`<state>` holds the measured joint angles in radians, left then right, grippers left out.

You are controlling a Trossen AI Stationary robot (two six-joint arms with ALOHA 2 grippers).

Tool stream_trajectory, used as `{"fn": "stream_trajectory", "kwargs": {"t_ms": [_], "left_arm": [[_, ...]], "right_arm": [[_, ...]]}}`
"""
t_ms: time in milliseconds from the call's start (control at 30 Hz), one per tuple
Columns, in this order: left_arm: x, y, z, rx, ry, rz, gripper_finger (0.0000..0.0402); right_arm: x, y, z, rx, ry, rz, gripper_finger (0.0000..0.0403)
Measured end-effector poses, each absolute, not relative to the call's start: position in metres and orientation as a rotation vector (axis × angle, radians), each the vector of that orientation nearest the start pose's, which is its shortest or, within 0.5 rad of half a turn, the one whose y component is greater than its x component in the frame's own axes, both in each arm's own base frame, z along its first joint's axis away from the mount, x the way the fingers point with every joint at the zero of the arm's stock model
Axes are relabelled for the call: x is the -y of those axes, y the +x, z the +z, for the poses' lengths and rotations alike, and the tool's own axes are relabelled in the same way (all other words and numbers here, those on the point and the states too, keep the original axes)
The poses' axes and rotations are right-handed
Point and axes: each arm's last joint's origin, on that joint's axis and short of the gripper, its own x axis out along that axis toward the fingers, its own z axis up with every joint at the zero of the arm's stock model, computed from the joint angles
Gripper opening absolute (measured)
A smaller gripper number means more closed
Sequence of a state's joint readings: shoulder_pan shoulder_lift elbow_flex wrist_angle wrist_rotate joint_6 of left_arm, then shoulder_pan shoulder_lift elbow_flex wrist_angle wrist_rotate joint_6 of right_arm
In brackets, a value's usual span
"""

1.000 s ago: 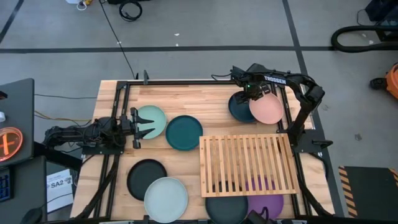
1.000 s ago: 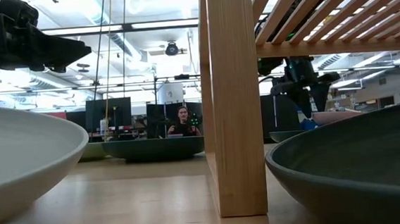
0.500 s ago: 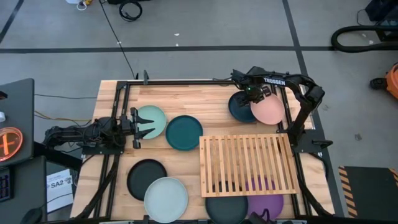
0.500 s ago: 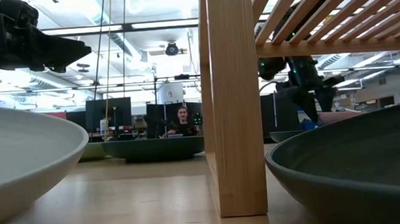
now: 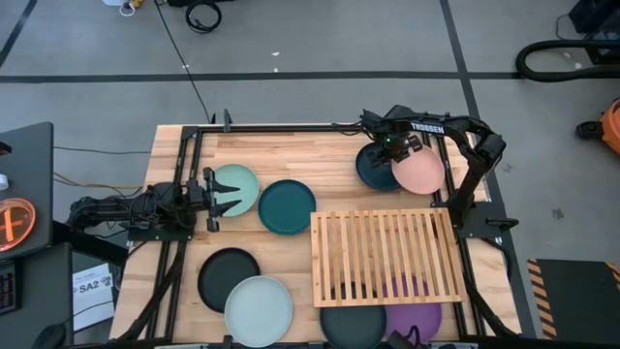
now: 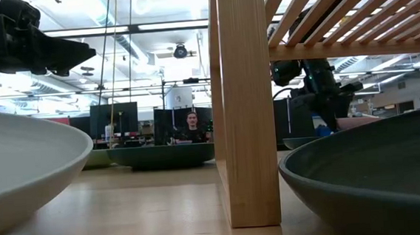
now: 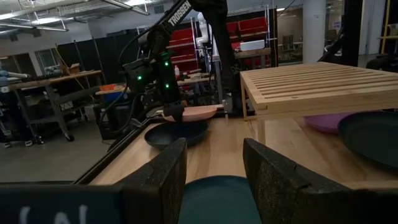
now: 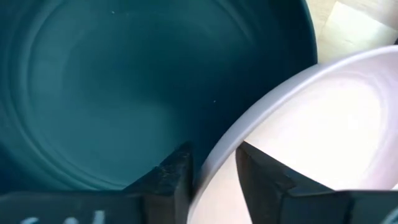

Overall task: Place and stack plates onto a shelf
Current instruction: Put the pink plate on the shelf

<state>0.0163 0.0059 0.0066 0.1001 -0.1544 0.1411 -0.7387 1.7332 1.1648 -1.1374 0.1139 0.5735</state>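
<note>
- We log the right claw [image 5: 396, 148] at the far side of the shelf [image 5: 385, 256], closing on the rim of the pink plate [image 5: 418, 171]; in the right wrist view one finger [image 8: 169, 175] sits outside the rim and the other inside.
- The pink plate overlaps a dark teal plate [image 5: 372, 168] that lies just beyond the shelf's far edge; in the left wrist view the pink plate [image 7: 191, 113] shows above that dark one [image 7: 176, 132].
- The left claw [image 5: 229, 193] hangs spread over the mint plate [image 5: 237, 189], well to the left of the shelf.
- A teal plate [image 5: 286, 206] lies between the mint plate and the shelf.
- Off the shelf's near-left corner we see a black plate [image 5: 229, 276] and a pale blue-grey plate [image 5: 259, 310].
- A dark plate [image 5: 353, 323] and a purple plate [image 5: 415, 316] sit partly under the shelf's near edge.
- The shelf's slatted top holds no plate; it stands on the table [image 5: 291, 155].
</note>
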Motion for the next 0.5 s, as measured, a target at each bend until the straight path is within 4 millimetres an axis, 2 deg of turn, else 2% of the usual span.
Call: {"fn": "stream_trajectory", "kwargs": {"t_ms": [267,500], "left_arm": [[-0.0060,0.0967,0.1749,0.088,0.134,0.178,0.0165],[-0.0060,0.0967,0.1749,0.088,0.134,0.177,0.0165]], "right_arm": [[0.1968,0.2108,0.1871,-1.472,0.944,-1.120,0.0063],[0.1967,0.2105,0.1874,-1.473,0.937,-1.125,0.0030]]}}
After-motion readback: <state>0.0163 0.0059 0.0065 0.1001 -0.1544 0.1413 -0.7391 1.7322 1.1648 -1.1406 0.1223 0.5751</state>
